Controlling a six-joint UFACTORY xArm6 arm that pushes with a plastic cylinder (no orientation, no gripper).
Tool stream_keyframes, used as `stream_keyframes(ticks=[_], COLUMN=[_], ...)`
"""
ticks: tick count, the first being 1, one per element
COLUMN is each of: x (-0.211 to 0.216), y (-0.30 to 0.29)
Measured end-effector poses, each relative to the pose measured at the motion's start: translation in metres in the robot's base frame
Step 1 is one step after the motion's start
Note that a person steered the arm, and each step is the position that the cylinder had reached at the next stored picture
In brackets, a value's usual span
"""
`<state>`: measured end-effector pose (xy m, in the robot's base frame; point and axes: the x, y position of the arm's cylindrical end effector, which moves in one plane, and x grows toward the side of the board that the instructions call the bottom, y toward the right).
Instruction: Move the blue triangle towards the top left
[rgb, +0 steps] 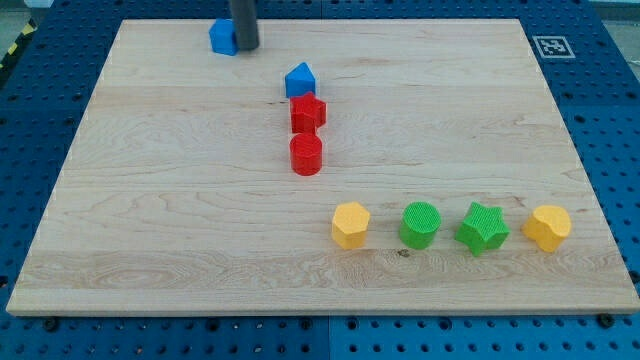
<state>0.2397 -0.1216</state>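
Observation:
The blue triangle (299, 80) sits on the wooden board (150, 200) a little left of centre near the view's top. It touches a red star-shaped block (308, 113) just below it. My tip (245, 47) is at the view's top, up and to the left of the blue triangle and apart from it. The tip stands right against the right side of a blue cube (223, 37).
A red cylinder (306, 155) sits below the red star. Along the lower right runs a row: a yellow hexagon (351, 224), a green cylinder (421, 224), a green star (483, 228) and a yellow block (548, 227). A marker tag (552, 46) is beyond the board's top right corner.

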Motion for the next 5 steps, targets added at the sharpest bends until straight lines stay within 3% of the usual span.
stream_keyframes(ticks=[1,2,4,5], x=[-0.018,-0.017,0.029,0.093], y=[-0.036,-0.025,0.153,0.16])
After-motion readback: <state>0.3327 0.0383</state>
